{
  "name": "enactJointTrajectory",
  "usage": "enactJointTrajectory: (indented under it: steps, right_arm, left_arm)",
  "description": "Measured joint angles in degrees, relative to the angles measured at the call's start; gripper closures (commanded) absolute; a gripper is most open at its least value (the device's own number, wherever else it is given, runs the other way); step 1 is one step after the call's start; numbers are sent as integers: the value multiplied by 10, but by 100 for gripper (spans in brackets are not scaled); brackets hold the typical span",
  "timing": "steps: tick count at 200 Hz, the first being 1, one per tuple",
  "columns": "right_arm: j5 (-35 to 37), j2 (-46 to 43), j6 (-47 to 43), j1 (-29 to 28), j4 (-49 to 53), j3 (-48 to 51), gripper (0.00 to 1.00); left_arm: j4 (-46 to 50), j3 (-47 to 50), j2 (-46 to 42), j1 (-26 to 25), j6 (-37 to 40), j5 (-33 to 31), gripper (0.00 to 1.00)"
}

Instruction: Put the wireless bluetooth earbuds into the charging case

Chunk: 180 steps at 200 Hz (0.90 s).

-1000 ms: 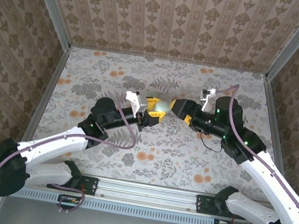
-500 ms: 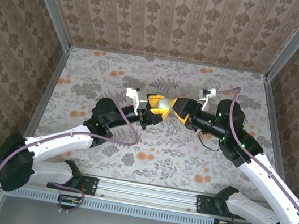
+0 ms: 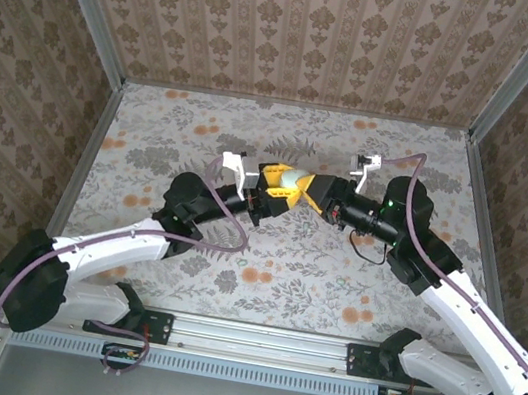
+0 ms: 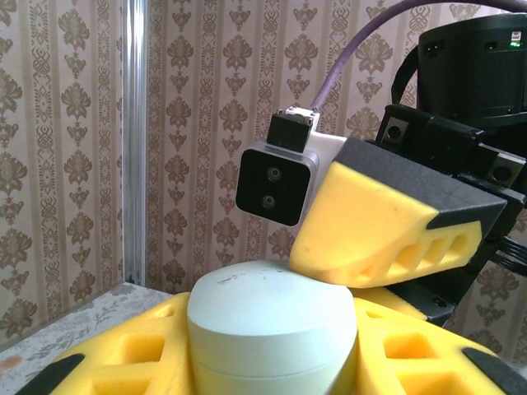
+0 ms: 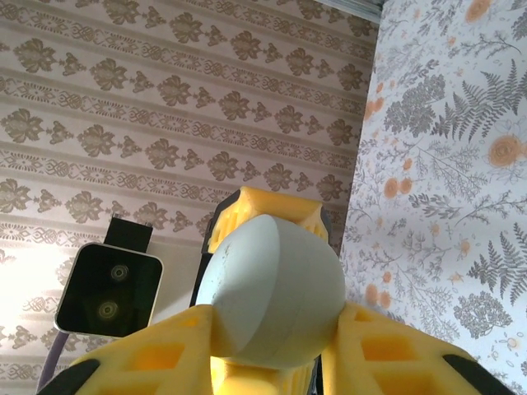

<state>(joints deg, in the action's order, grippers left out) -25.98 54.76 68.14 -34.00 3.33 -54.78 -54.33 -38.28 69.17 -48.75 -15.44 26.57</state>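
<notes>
Your two arms meet over the middle of the floral tabletop (image 3: 205,127), and the pale mint charging case (image 3: 291,178) sits between them. The left tool (image 3: 276,185) reaches in from the left with its yellow fingers (image 4: 148,350) pressed against the case's lower half, so it is pinching the case.

In the left wrist view the case stands with its domed top upward. Its lid is closed, and a thin seam runs around the body. One yellow, black-backed finger (image 4: 379,239) of the right tool (image 3: 305,185) lies across that top and touches it. The camera on the right wrist (image 4: 276,185) looks back from just behind the finger.

In the right wrist view you see the same case end on. The right tool's fingers (image 5: 156,354) have a pad against each side of it, so this tool is pinching the case too. The left tool's yellow fingertips show just behind the case. The left wrist's camera (image 5: 107,288) is at lower left, in front of the patterned wall (image 5: 165,99).
</notes>
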Motion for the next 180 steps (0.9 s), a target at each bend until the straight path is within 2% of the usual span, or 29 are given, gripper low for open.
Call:
enactJointTrajectory:
  steps: [20,51,81,140,180]
  right_arm:
    - [0,1,0,0,-1,0,86]
    - [1,2,-2,0,0,9,90]
    - [16,2,-4,-4,-8,33,92]
    - [77,0,-6,-10,-27,80,93]
    - [113,-19,0,-10,-53,102,94]
  left_arm:
    - [1,0,0,4,0,7,64]
    - [33,0,-7,14,5,28,60]
    - [96,-1,-19,23,24,44,51]
    - [177,-1,-51,41,51,67,22]
    - [195,12,-113,83,54,91,18]
